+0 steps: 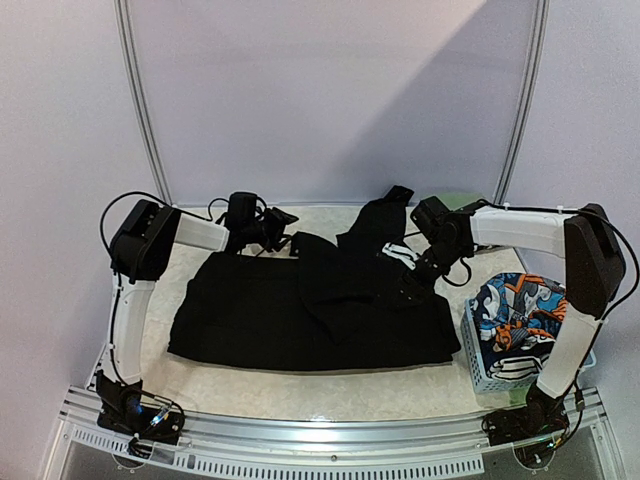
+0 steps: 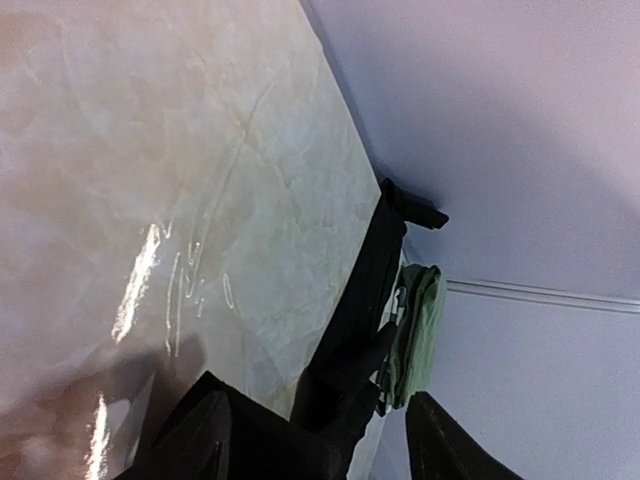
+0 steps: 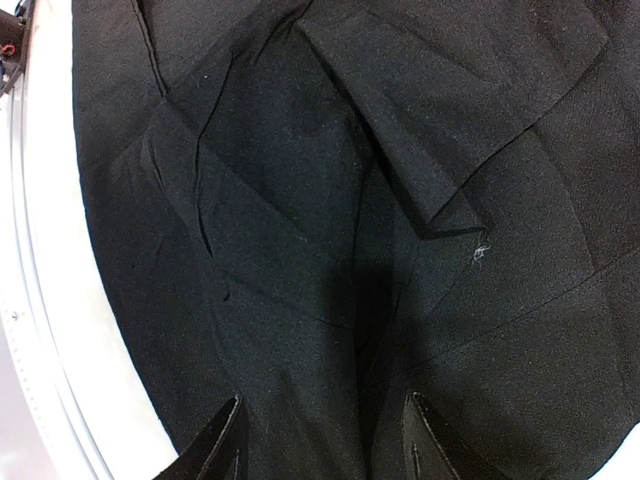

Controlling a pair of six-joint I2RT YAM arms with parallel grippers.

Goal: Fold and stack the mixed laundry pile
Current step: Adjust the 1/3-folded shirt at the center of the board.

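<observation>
Spreading over most of the glossy cream marbled surface (image 2: 150, 150), a large plain black fabric garment (image 1: 300, 320) lies rumpled, one flap doubled across its middle. My worry is a pinch that catches several layers and drags the whole piece crooked. An orange-blue-white cartoon-print garment (image 1: 520, 310) sits in a pale blue lattice plastic basket (image 1: 480, 372) at the right. My right tool (image 3: 323, 397) hovers over the black cloth, jaws apart and empty. My left tool (image 2: 312, 390), also parted, grips nothing. Cloth may slide on the slick surface. Plain lilac walls (image 1: 330, 90) stand close behind.

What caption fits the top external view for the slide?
Left gripper and right gripper poised at a spread black garment; cartoon-print garment sits in the basket.
</observation>
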